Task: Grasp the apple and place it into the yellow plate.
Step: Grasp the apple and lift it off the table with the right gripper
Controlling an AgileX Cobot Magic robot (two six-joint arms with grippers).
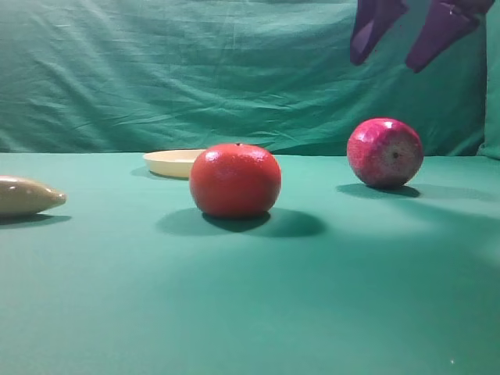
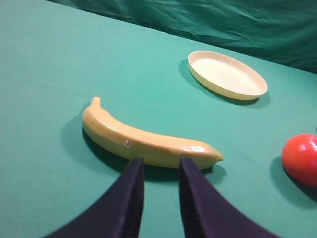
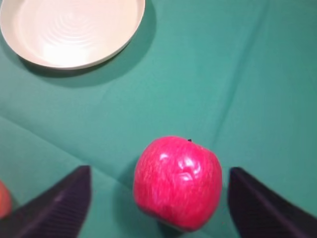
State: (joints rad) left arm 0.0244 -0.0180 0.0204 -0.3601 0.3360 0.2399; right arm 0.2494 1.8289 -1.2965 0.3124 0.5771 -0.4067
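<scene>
Right wrist view shows the round magenta-pink apple [image 3: 177, 182] resting on the green cloth-covered bench [image 3: 237, 79], sitting between the two dark purple fingers [image 3: 57, 208] of the right end effector [image 3: 163, 210]. Its jaws are spread wide, with clear bench showing on both sides of the fruit, so neither finger touches it. From the apple, the shallow pale cream-yellow round plate [image 3: 72, 29] lies at about 11 o'clock, well apart and holding nothing. A sliver of the glossy orange-red round fruit [image 3: 3, 198] peeks in at 9 o'clock.

Exterior high view puts the right end effector [image 1: 406, 35] high at the 1 o'clock corner, fingers parted, hanging above the apple [image 1: 384, 152] with open air between them. The apple stands on the bench [image 1: 250, 312] with its paler, mottled end and dark dimple facing the camera. The orange-red fruit [image 1: 235, 180] sits to its 9 o'clock, nearer the camera, and the yellow plate [image 1: 173, 162] shows behind that fruit, partly hidden. A beige pointed tip of the banana [image 1: 27, 195] lies at the far 9 o'clock edge.

Left wrist view shows the left end effector [image 2: 161, 198] with its dark fingers [image 2: 130, 198] slightly parted and gripping nothing, just short of the yellow curved banana [image 2: 148, 141]. The plate [image 2: 227, 74] lies at 1 o'clock, the orange-red fruit [image 2: 301, 158] at 3 o'clock.
</scene>
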